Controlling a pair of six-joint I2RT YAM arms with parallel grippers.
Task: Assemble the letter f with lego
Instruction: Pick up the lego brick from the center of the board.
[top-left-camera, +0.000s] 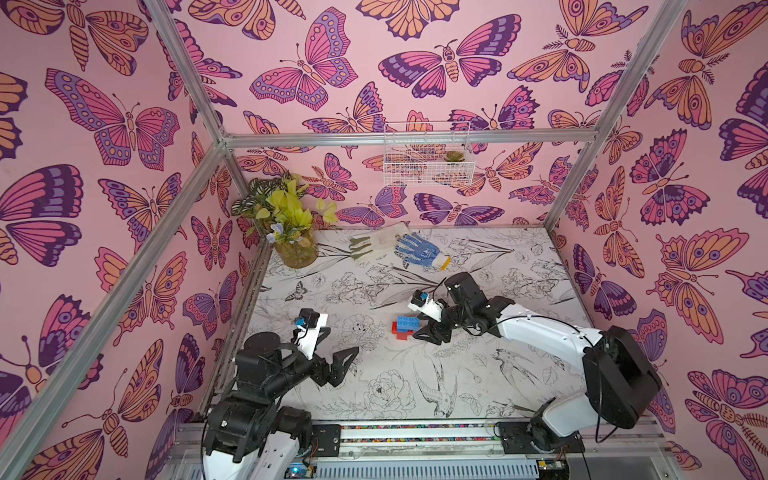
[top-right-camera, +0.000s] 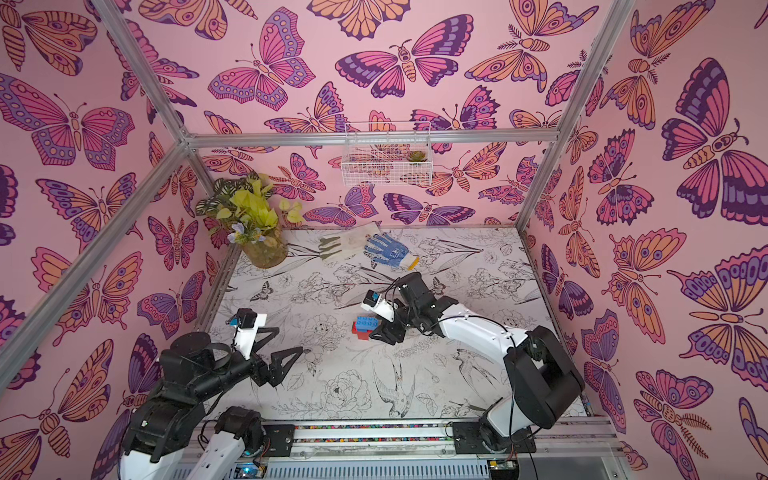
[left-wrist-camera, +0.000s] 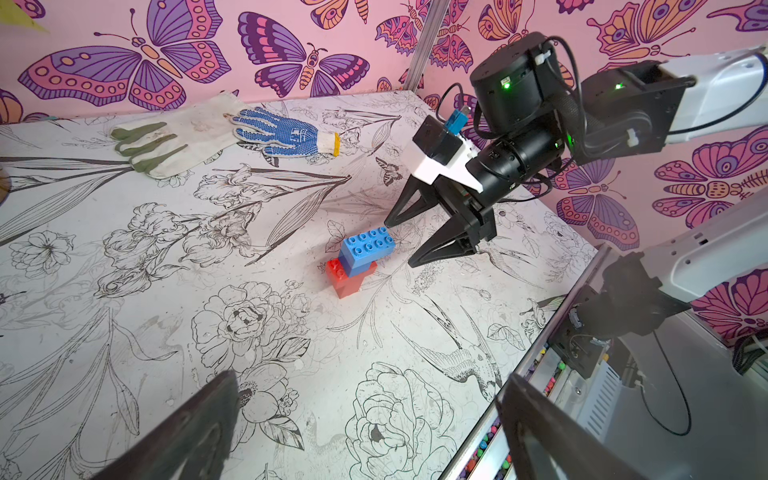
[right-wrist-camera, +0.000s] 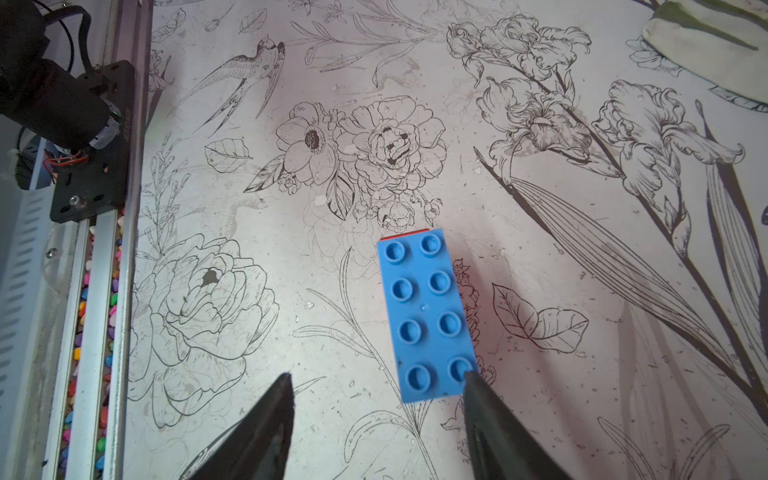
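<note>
Hovering at the near end of the lego stack, the right hand has its fingers half spread and grips nothing. The long blue brick on top runs lengthwise straight away from this hand, offset toward one finger whose tip overlaps its nearest corner. Red bricks sit beneath on the desk. The left hand, spread wide, is well apart.

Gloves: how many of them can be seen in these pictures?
2. The white glove lies near the plant. The blue glove lies beside it, with its fingers touching the white glove's cuff. No other glove is in view.
</note>
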